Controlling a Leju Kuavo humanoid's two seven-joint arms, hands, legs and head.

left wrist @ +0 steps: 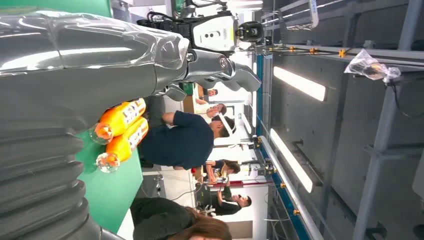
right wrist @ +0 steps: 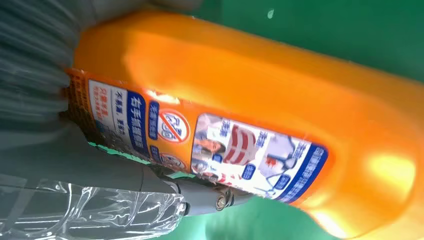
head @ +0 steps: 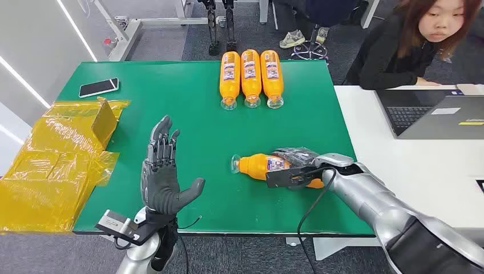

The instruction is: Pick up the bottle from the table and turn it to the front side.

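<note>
head view: an orange bottle [head: 263, 165] is seen lying on its side on the green counter [head: 188, 114], near its right front part, clear cap end pointing toward the robot's left. the right robot hand [head: 297, 165] is closed around the bottle's body — fingers wrapped over the label area. in the right wrist view the bottle's orange body and its printed label [right wrist: 200, 145] are pressed against that hand (the picture is blurred at the edges). the left robot hand [head: 164, 171] is held open above the counter's front left, palm facing sideways, fingers apart, nothing in it. three more orange bottles [head: 250, 77] are laid side by side at the far edge. a phone [head: 99, 87] is placed at the far left corner — yellow wrapping [head: 57, 160] is spread beside the counter.
</note>
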